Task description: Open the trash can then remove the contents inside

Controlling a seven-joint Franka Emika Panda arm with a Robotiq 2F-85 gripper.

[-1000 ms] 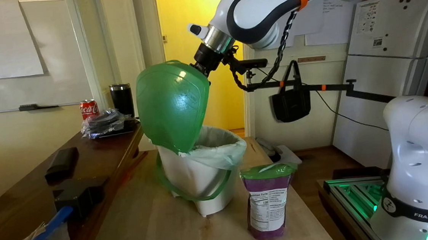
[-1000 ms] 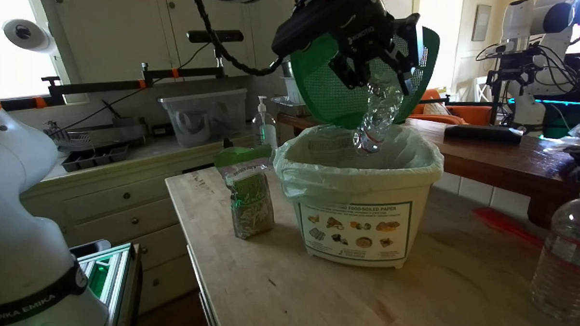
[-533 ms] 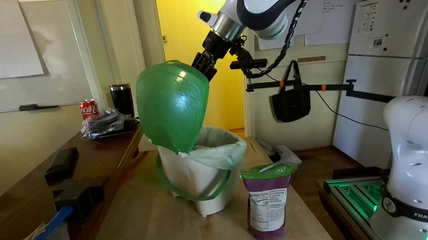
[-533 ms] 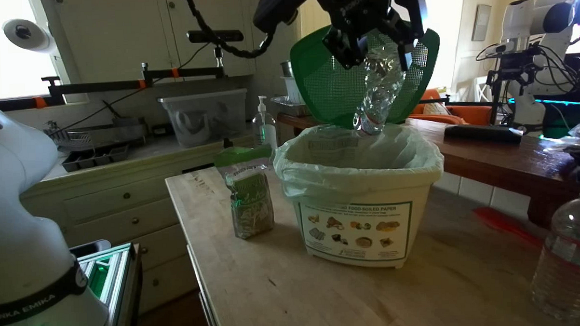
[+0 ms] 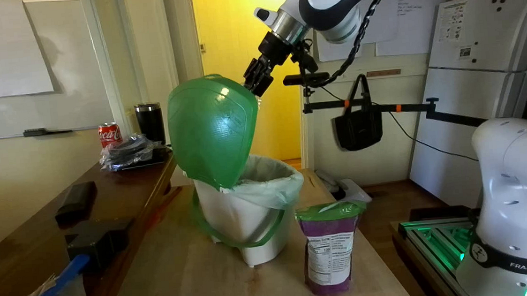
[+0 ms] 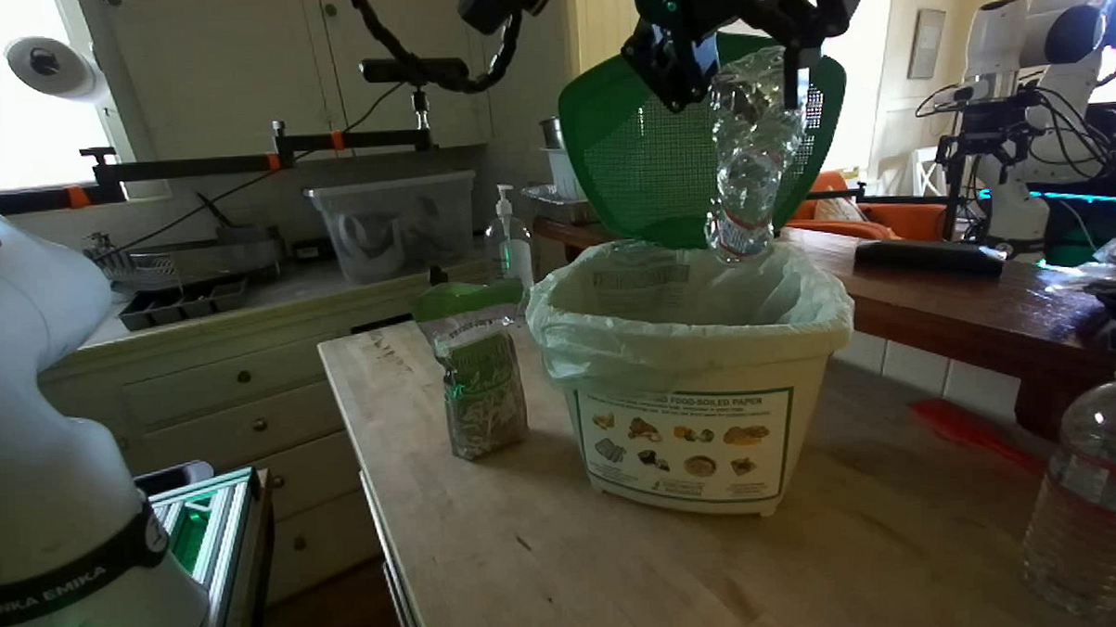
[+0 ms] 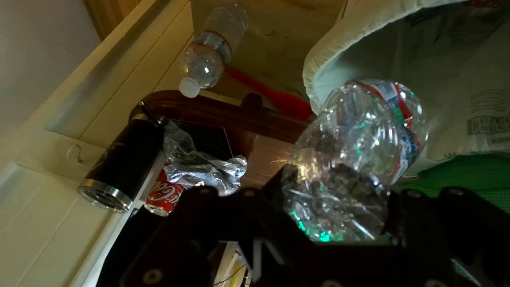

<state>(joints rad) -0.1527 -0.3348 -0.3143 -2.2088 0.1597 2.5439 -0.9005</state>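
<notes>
The trash can (image 5: 250, 219) stands upright on the wooden tabletop, a white liner bag (image 6: 614, 335) folded over its rim. Its green lid (image 5: 210, 128) is tilted up at the back, so the top is uncovered. My gripper (image 6: 743, 94) is up in front of the lid, shut on a crumpled clear plastic bottle (image 7: 342, 159). In an exterior view the bottle (image 6: 748, 168) hangs down over the far rim, its lower end at about rim height. A purple packet (image 5: 331, 255) with a white label and green top stands beside the bin, apart from the gripper.
A clear bottle (image 6: 1093, 490) stands on the tabletop (image 6: 567, 573) at the near side. A red utensil (image 6: 975, 433) lies close by. The darker table (image 5: 29, 223) alongside carries a black tumbler (image 5: 150, 124), a red can (image 5: 110, 134) and a plastic-wrapped item (image 5: 132, 151).
My gripper has risen and drawn back from the lid, lifting the bottle out of the bin's mouth. The bin, lid and packet have stayed put.
</notes>
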